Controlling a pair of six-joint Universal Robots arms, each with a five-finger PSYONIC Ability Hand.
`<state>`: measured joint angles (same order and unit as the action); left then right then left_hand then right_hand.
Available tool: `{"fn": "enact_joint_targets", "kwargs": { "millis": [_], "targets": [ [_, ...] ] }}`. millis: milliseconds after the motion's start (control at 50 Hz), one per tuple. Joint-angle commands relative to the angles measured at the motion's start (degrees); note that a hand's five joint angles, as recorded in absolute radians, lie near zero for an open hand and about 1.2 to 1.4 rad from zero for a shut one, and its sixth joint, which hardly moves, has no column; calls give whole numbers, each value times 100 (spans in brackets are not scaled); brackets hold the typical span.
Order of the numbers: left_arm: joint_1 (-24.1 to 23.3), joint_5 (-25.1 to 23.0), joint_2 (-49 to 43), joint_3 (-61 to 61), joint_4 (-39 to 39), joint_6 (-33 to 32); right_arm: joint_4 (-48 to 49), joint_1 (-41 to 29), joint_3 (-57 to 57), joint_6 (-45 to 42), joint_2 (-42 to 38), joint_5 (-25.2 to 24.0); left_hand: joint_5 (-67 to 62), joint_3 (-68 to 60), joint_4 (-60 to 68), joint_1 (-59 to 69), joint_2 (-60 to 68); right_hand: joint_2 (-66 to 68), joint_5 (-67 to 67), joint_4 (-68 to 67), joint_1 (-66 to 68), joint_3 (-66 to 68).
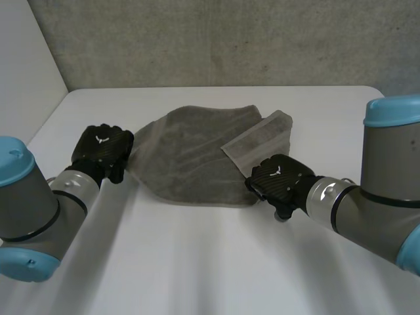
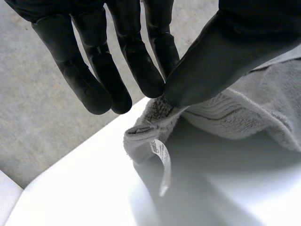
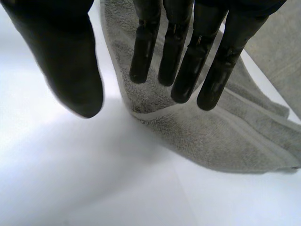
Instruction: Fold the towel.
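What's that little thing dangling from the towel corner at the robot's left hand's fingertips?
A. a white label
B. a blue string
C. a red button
A: in the left wrist view a small white label hangs from the corner of the towel, which the left hand pinches between thumb and fingers.
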<state>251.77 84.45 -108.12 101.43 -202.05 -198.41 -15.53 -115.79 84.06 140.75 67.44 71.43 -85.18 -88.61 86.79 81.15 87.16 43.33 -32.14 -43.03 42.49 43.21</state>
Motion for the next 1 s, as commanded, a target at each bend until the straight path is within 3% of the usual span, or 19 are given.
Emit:
{"fn": "enact_joint_targets", "kwargs": {
  "millis": [20,80,220,320,460,640,840,880,1000],
  "targets": [
    [12,18,-61,-45,-10,-4,410,65,22,321,-108,37,1518,861,-679,-115,-716,-1272,1153,1243,-1189,-1260],
    [56,18,-87,-62,-10,-22,743,74,31,339,6,46,1518,861,-679,-115,-716,-2465,2346,2435,-2381,-2453],
    [232,10,-78,43,8,-215,964,65,-224,-4,-2,-156,1518,861,-679,-115,-716,-2450,2331,2420,-2366,-2438],
    [258,10,-78,175,-1,-365,1079,22,-653,-1459,-607,-481,1518,861,-679,-115,-716,-2450,2331,2420,-2366,-2438],
    [258,10,-52,193,8,-365,1070,-5,-1216,-2849,-1468,-429,1518,861,-679,-115,-716,-2383,2263,2353,-2299,-2371],
    [302,1,-52,184,-1,-365,1096,-14,-1384,-3458,-1980,-429,1518,861,-679,-115,-716,-1878,1759,1848,-1794,-1866],
    [373,1,-61,175,-10,-365,1105,-14,-1463,-3546,-2235,-385,1518,861,-679,-115,-716,208,-327,-238,292,220],
    [381,1,-52,166,-10,-365,1166,13,-1489,-3520,-2209,-297,1518,861,-679,-115,-716,3454,-3574,-3484,3538,3466],
    [373,1,-52,149,-10,-365,1685,-5,-1410,-3379,-2103,28,1518,861,-679,-115,-716,3667,-3786,-3697,3751,3679]
  ]
}}
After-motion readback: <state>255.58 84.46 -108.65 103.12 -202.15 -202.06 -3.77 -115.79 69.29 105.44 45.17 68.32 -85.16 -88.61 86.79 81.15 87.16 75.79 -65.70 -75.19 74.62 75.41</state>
